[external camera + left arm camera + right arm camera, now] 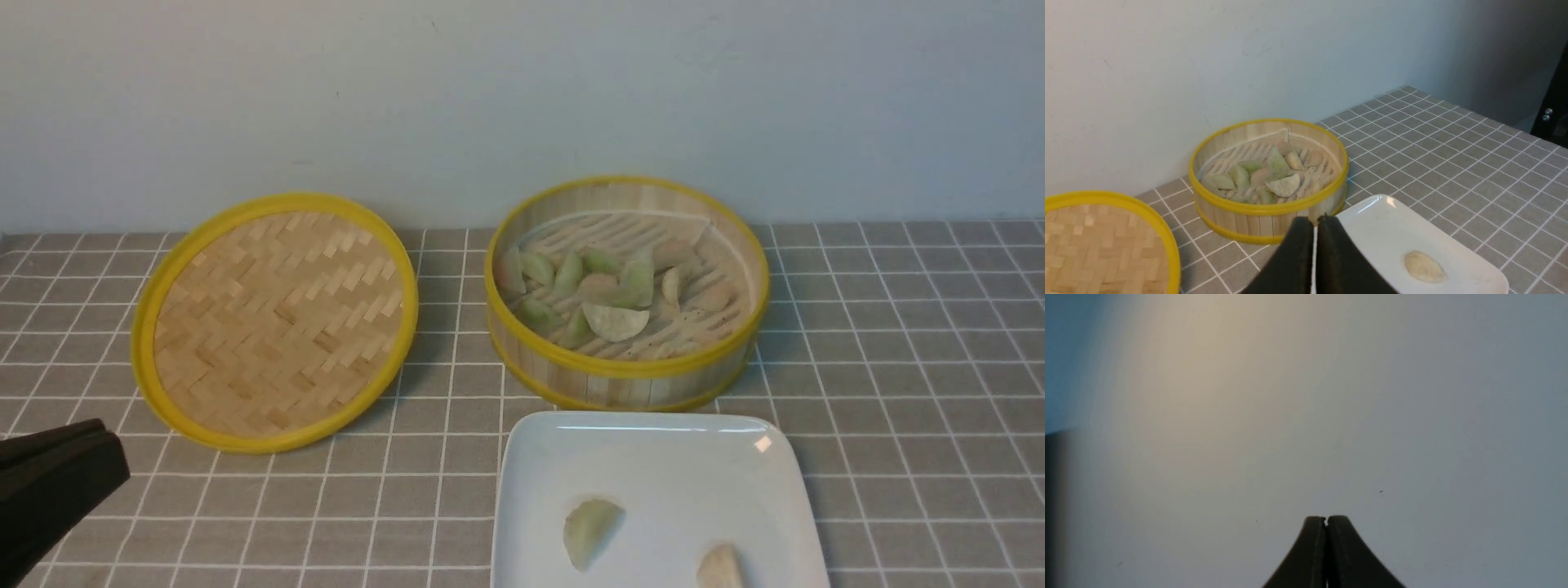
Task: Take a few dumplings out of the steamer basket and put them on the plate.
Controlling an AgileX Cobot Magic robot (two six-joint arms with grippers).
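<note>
Grey checked cloth [898, 327]; bamboo basket [629, 384] held pleated green, cream dumplings [616, 320]; two on glossy plate [669, 457]; left gripper [1314, 221], right gripper [1326, 518] closed, empty.

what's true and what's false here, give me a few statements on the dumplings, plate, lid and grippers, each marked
1. The plate holds a green dumpling and a cream dumpling. True.
2. The steamer basket is empty. False: many dumplings lie in it.
3. The lid covers the basket. False: it lies on the tablecloth to the basket's left, apart from it.
4. The left gripper and the right gripper are both shut, holding nothing. True.
5. The plate lies beyond the basket, farther from the robot. False: it lies nearer the robot than the basket.
</note>
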